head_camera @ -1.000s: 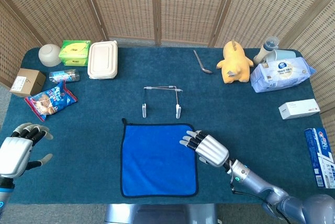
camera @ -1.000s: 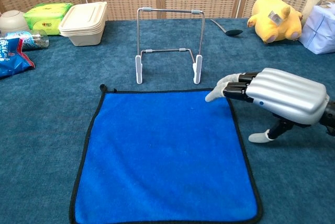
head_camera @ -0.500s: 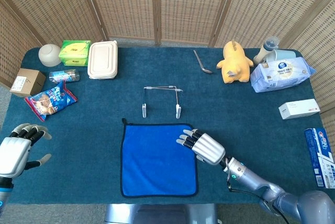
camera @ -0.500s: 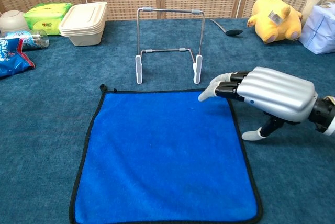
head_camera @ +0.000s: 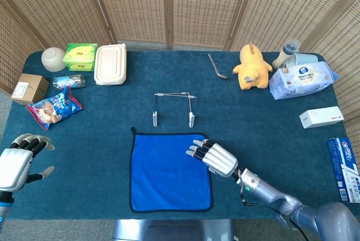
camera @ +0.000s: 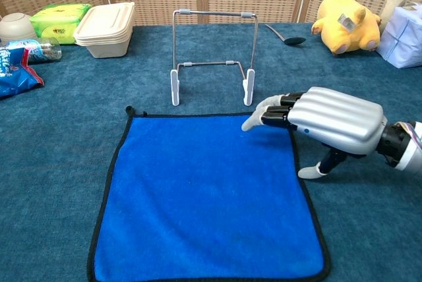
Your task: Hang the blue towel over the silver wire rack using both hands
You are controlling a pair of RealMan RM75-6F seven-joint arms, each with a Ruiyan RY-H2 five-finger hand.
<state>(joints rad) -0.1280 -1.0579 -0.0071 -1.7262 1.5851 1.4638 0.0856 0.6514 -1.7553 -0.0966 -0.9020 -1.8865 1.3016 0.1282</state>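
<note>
The blue towel (head_camera: 169, 170) (camera: 204, 196) lies flat on the table near the front edge, black-trimmed. Just behind it stands the silver wire rack (head_camera: 174, 108) (camera: 212, 55), upright with nothing on it. My right hand (head_camera: 212, 157) (camera: 323, 120) hovers palm down over the towel's far right corner, fingers stretched out toward the left, thumb hanging below, holding nothing. My left hand (head_camera: 16, 163) shows only in the head view, at the table's front left edge well away from the towel, fingers spread and holding nothing.
Along the back left are a bowl (head_camera: 54, 58), green packet (head_camera: 80, 56), lidded box (head_camera: 110, 64), bottle (head_camera: 70, 81) and snack bag (head_camera: 54, 107). A spoon (head_camera: 216, 67), yellow plush (head_camera: 252, 67) and wipes pack (head_camera: 302, 80) sit back right. A white box (head_camera: 320, 117) lies at right.
My right hand has edged slightly leftward, still over the towel's far right corner. The left hand has barely moved. Towel and rack are unmoved.
</note>
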